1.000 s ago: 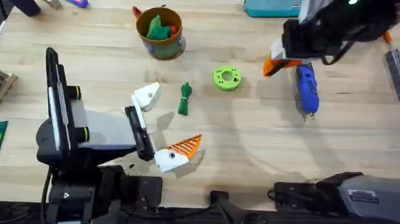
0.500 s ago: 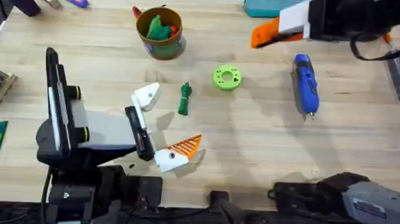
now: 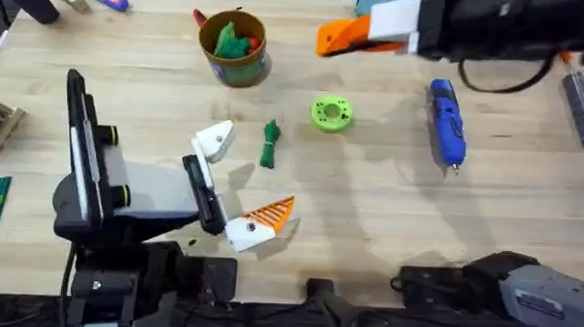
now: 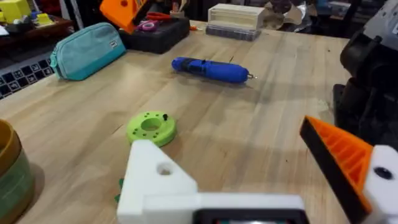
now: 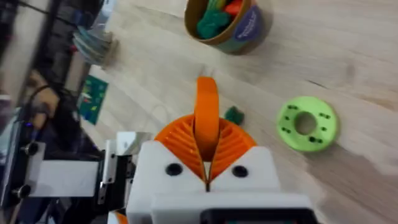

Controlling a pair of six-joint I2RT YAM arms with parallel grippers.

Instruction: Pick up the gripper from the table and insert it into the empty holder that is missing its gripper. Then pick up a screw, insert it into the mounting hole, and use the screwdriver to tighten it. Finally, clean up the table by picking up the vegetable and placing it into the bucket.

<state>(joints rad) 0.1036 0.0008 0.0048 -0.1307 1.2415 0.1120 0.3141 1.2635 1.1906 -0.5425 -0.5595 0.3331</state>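
While clamped in right tool (image 5: 206, 165) | gripper (image 5: 207, 115): orange, ridged wedge

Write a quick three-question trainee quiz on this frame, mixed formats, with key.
1. True or false: the screwdriver lies on the table, free of both grippers.
2. Fill in: the vegetable lies between the holder and the ___.
3. The right gripper holds: A the gripper; B the vegetable; C the screwdriver.
Key: 1 true; 2 green ring; 3 A.
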